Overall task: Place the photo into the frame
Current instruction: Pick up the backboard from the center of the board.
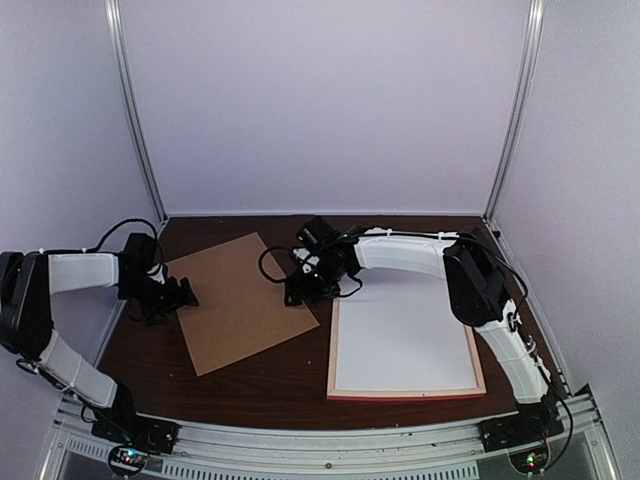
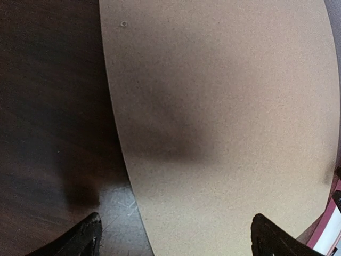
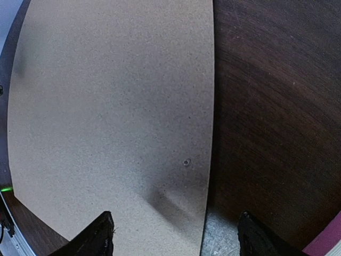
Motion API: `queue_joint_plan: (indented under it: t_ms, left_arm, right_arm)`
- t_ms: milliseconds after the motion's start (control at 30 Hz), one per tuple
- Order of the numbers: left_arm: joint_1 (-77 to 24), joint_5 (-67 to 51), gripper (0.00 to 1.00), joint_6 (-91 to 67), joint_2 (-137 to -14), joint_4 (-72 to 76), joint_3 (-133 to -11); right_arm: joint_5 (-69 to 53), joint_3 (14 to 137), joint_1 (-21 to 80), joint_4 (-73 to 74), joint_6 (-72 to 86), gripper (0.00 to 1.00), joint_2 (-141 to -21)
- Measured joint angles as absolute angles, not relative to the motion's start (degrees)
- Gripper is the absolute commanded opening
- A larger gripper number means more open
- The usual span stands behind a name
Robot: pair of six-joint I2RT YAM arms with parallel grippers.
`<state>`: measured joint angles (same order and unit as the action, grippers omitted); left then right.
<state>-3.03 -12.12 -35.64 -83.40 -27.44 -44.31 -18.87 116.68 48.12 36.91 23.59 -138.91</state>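
Observation:
The frame (image 1: 405,394) lies flat at the right of the table, its pale pinkish rails up. A plain white sheet (image 1: 405,335) fills it; I cannot tell whether this is the photo's white back or the mat, and no tree print shows. My left gripper (image 1: 185,295) is open and empty at the left edge of the brown backing board (image 1: 240,300), one finger over the table and one over the board (image 2: 224,106). My right gripper (image 1: 297,290) is open and empty, straddling the board's right edge (image 3: 106,106).
The board lies flat and tilted on the dark wooden table (image 1: 270,375), left of the frame. A pink frame corner shows at the bottom right of the left wrist view (image 2: 325,234) and the right wrist view (image 3: 327,242). White walls enclose the table.

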Motion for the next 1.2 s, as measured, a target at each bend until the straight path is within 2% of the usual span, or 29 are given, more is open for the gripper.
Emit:
queue_joint_plan:
  t_ms: [267,700,1200]
  left_arm:
    - [-2.87,-15.51,0.97,-36.51,-86.91,-22.41,-43.42]
    - [-1.56,-22.55,0.86,-39.13,-86.67,-10.35,-38.92]
    - [-0.8,-29.34,0.79,-44.53,-77.6,-6.2,-35.73]
  right_arm:
    - [-20.49,116.49,48.12,35.46,24.91,0.78,-138.93]
    - [-23.35,108.64,47.79,26.24,29.26,0.74,-136.18]
    - [-23.09,105.08,46.78,24.29,31.48,0.72,-134.34]
